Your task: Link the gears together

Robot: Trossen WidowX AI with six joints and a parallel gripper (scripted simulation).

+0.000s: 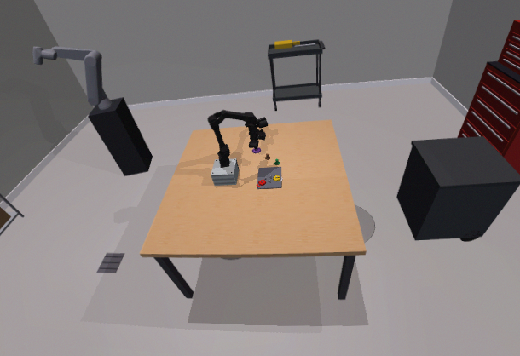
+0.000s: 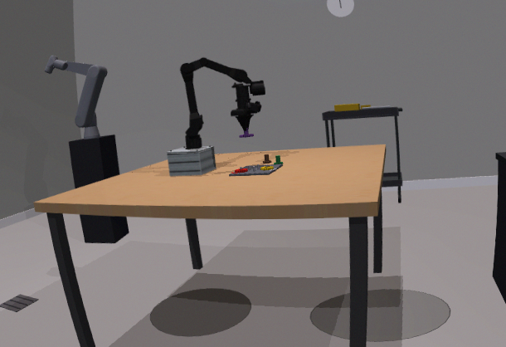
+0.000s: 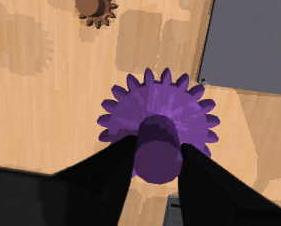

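Note:
My gripper (image 3: 157,148) (image 2: 246,130) is shut on the stem of the purple gear (image 3: 159,100) (image 1: 257,151) (image 2: 246,135) and holds it level, well above the table. The grey board (image 1: 264,171) (image 3: 249,53) lies on the table nearer the top camera. On it are the red gear (image 1: 262,182) (image 2: 240,170) at the left and the yellow gear (image 1: 277,178) (image 2: 266,168) at the right, with small pegs between them. The brown gear (image 1: 268,157) (image 2: 266,159) (image 3: 99,10) and the green gear (image 1: 277,162) (image 2: 278,160) stand on the table behind the board.
The arm's base block (image 1: 225,173) (image 2: 191,162) stands left of the board. The wooden table (image 1: 256,226) (image 2: 207,195) extends around them. Away from the table are a cart (image 1: 297,94), a black cabinet (image 1: 460,196) and another grey arm (image 1: 93,77) on a stand.

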